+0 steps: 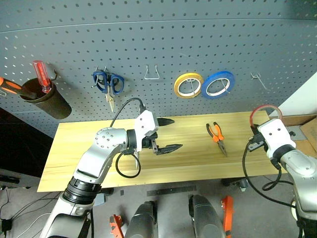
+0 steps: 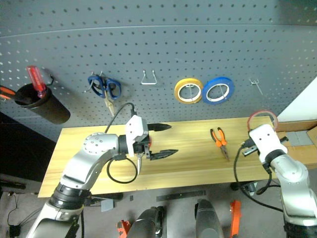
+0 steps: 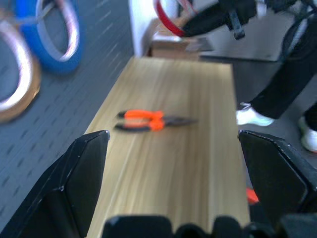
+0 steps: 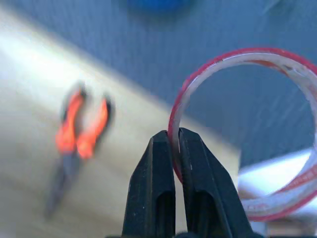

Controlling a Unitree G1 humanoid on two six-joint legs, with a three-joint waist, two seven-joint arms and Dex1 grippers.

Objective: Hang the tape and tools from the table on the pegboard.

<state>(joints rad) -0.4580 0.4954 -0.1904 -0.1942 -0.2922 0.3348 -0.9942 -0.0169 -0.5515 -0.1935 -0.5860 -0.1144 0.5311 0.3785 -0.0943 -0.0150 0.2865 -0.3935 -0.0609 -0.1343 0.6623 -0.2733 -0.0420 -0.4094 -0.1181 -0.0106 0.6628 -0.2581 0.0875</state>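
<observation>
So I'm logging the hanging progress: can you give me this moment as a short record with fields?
held: red tape ring, pinched by its band in the shut right gripper, lifted off the table
left gripper: open, empty, over the table
on table: orange-handled pliers
on pegboard: blue-handled scissors, yellow roll, blue roll
free hooks: one between scissors and yellow roll, one beyond the blue roll

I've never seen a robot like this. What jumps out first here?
The right gripper pinches a thin red ring of tape, held up off the right end of the table. Orange-handled pliers lie on the wood, and yellow and blue tape rolls hang on the grey pegboard behind. The left gripper hovers open over the table.
</observation>
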